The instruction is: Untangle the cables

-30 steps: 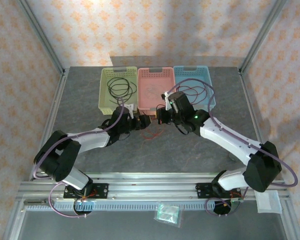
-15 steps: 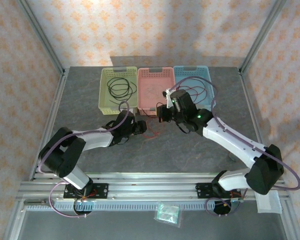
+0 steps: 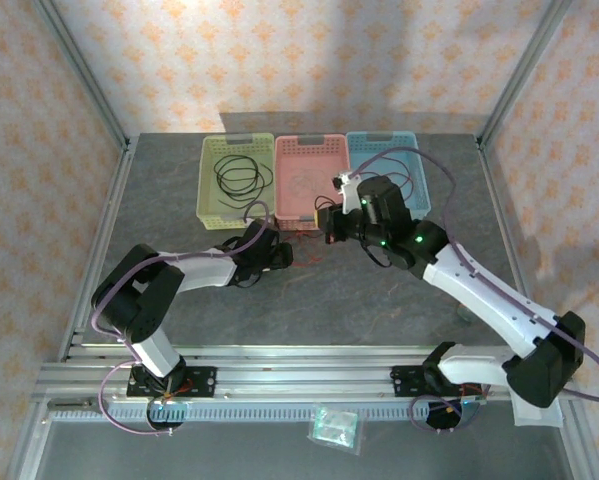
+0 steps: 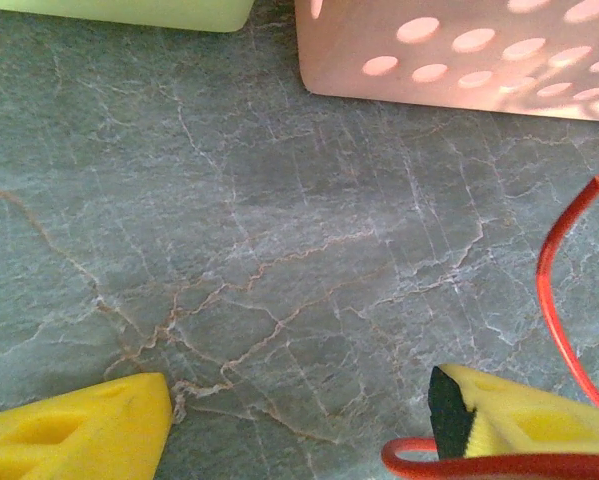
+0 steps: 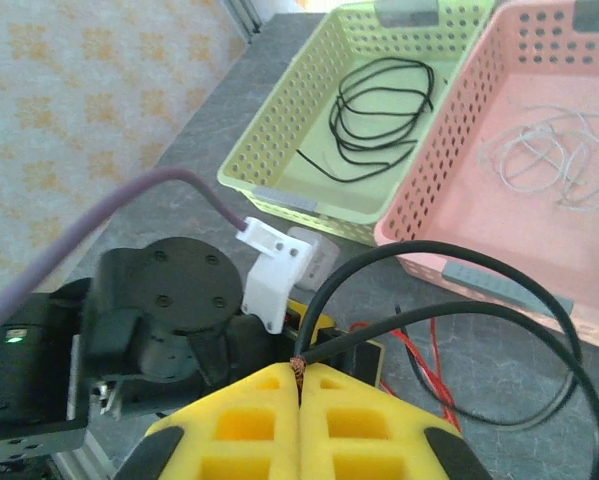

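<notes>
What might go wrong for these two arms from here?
The right gripper pinches the black cable only near its tip; a pull might slip it free. The red cable hugs one finger of the open left gripper rather than lying between the two, so closing may miss it. Both wrists sit close together and might bump.

We can read no writing, label, brand or number on anything here. In the top view, the small clear packet (image 3: 334,428) at six o'clock, on the near edge of the frame, and the white pad (image 3: 535,405) at about four o'clock are too small for us to make out any print on them.
</notes>
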